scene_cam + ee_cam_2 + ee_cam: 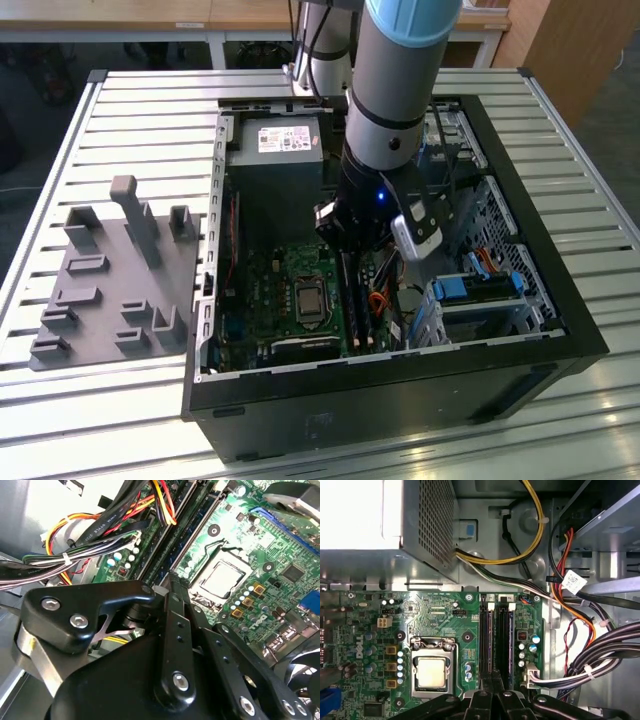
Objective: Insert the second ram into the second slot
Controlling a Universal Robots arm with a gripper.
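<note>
Hanging low inside the open case [575, 330], the gripper [492, 677] has its fingers pressed together over the memory slots [497, 640]. Whether anything sits between them cannot be told. In the first wrist view, the ram [491, 640] stands edge-up in its slot at centre frame, its long axis running from the fingertips away toward the power supply [420, 525]; a second stick lies parallel just beside it. Left of the slots sits the processor socket [431, 671] on the motherboard [435, 612]. Cable bundles [600, 650] fill the case's right side. Outside, at the exterior view's left, a grey fixture [115, 285] rests on the bench [150, 110].
</note>
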